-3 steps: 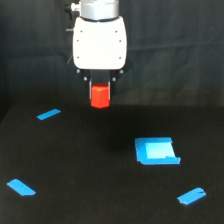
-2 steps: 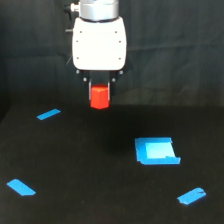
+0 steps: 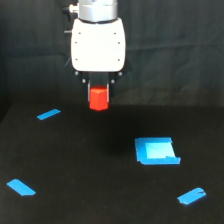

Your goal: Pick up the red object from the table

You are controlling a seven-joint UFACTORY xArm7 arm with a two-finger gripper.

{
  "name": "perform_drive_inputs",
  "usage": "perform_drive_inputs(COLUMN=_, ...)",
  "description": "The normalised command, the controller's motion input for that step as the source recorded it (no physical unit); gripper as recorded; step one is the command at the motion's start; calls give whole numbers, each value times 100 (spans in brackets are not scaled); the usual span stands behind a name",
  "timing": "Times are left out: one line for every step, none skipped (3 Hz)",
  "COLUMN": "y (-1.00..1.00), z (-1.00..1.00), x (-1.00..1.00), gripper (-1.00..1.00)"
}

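The red object [image 3: 98,98], a small red-orange block, hangs in the air well above the black table [image 3: 90,170]. My gripper [image 3: 98,95] is shut on it from above, its dark fingers clasping the block's upper sides below the white arm body [image 3: 98,44]. The block's lower half shows clear against the dark curtain. Nothing touches it from beneath.
A blue square patch [image 3: 156,150] lies on the table at the exterior view's right. Blue tape strips sit at the left back [image 3: 48,114], left front [image 3: 21,187] and right front [image 3: 191,196]. A black curtain [image 3: 175,50] closes off the back.
The arm and the held block have stayed almost still, at most a slight dip; the tape pieces have not moved.
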Motion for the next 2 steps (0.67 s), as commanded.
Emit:
perform_drive_inputs(y=-9, z=-2, x=4, gripper=-98)
perform_drive_inputs(y=-4, z=6, x=3, gripper=-98)
